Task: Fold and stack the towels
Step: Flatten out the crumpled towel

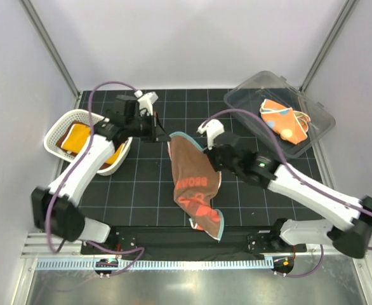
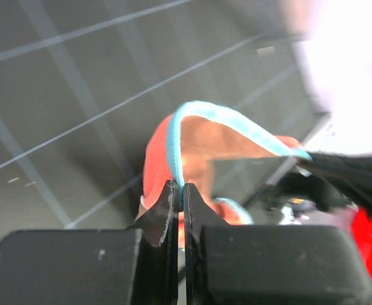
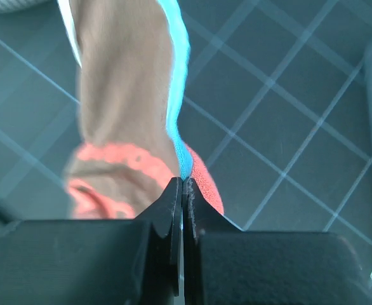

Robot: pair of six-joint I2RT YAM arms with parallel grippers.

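**Both jaws pinch one towel's hem; slip and drag are the risks**

The left jaws are closed on the light-blue hem of a brown towel with a blue edge and lettering point(image 1: 192, 184). The right jaws are likewise shut on that hem, at a corner just beside them. Each pair holds only a thin bite of cloth.

The towel hangs between the two arms, narrow and twisted. Its lower end is crumpled on the black gridded bench point(image 1: 141, 190) near the front edge.

An orange-yellow towel point(image 1: 78, 136) sits in the white mesh basket point(image 1: 56, 130) to the left. An orange spotted towel point(image 1: 282, 121) lies in the clear plastic bin point(image 1: 249, 95) at the right rear.

Likely trouble:
- If the arms spread fast, the hem could slip from one shallow pinch.
- The twist may set a crooked fold.
- The bunched tail could drag off the front edge.
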